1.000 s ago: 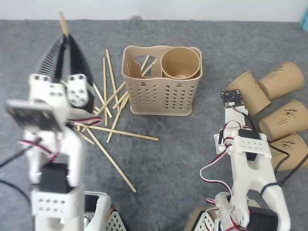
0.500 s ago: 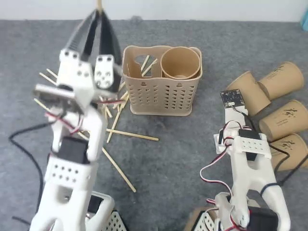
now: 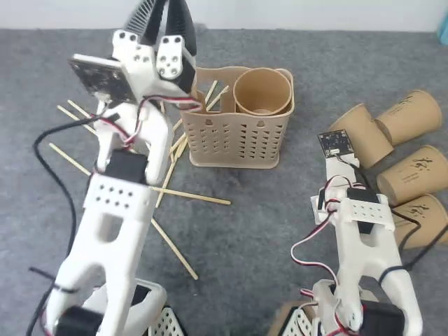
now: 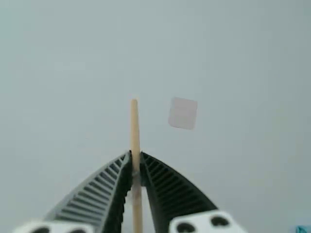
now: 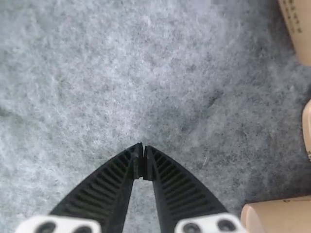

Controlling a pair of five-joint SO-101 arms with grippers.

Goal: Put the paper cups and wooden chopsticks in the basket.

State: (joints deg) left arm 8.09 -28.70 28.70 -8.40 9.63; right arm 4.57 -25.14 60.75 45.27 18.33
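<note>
High view: the basket [image 3: 234,136] sits on the grey mat [image 3: 266,224] near the far edge of the table, about mid-width. It has two compartments. The one toward the right edge holds one upright paper cup [image 3: 262,91]. The other holds a few stowed chopsticks [image 3: 212,92], standing on end and leaning.

Loose chopsticks [image 3: 190,195] lie scattered on the mat between the basket and the left edge, crossing one another. Several run under the left arm [image 3: 119,210].

Four tipped cups [image 3: 364,133] lie on their sides, close together by the right edge and apart from the basket.

The left gripper [image 3: 162,5] is raised at the far edge, just beside the basket's far-left corner, with its fingers pointing toward the wall.

Left wrist view: the left gripper [image 4: 135,160] is pinched narrow on a single held chopstick [image 4: 134,126]. The stick runs between the finger pads and juts out past the tips, seen against the pale wall [image 4: 58,58]. There is a faint square patch [image 4: 183,112] on that wall.

The right arm [image 3: 357,231] stands toward the near-right corner, between the basket and the tipped cups. Its wrist board [image 3: 336,143] covers the gripper from above.

Right wrist view: the right gripper [image 5: 141,153] points down at bare mat. Its fingers are closed tip to tip with nothing between them. Parts of the tipped cups [image 5: 297,29] lie just beside it.
</note>
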